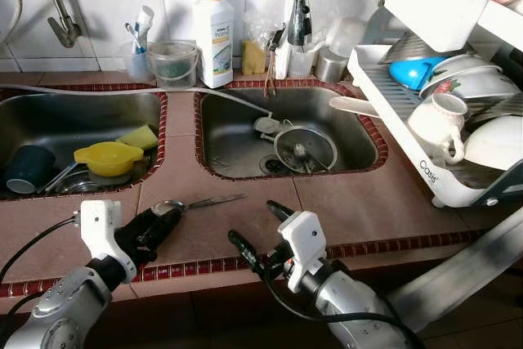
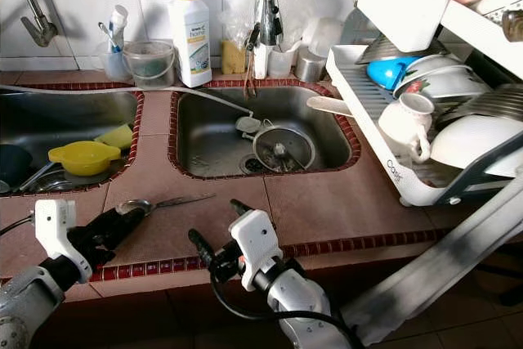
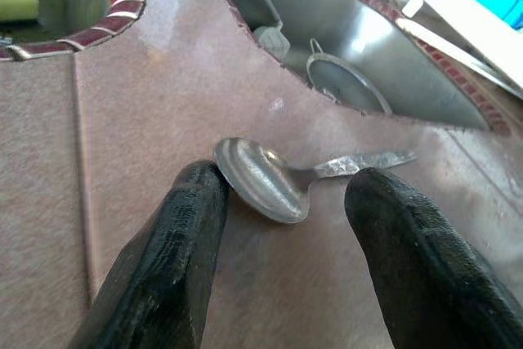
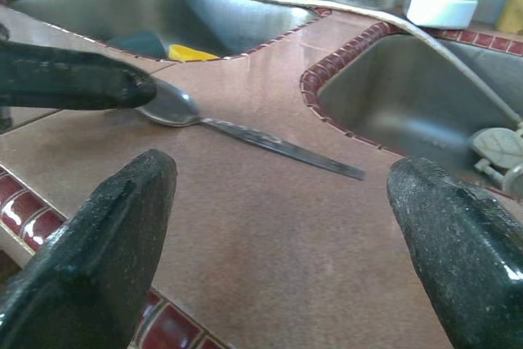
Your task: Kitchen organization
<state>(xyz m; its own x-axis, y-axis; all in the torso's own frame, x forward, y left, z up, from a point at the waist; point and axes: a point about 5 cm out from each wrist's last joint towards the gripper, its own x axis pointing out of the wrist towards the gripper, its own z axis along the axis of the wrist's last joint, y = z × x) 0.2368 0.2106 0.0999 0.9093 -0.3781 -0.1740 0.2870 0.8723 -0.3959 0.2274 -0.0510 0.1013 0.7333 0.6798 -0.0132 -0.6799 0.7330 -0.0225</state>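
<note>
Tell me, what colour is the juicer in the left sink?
Yellow. The juicer shows best in the left eye view.

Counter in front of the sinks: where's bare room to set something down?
Bare tile lies between the metal spoon and the white dish rack, before the right steel sink. The rack and the left steel sink are crowded.

Dish rack (image 1: 441, 190): "oasis" (front edge); bottle (image 1: 214, 37): "home".
</note>
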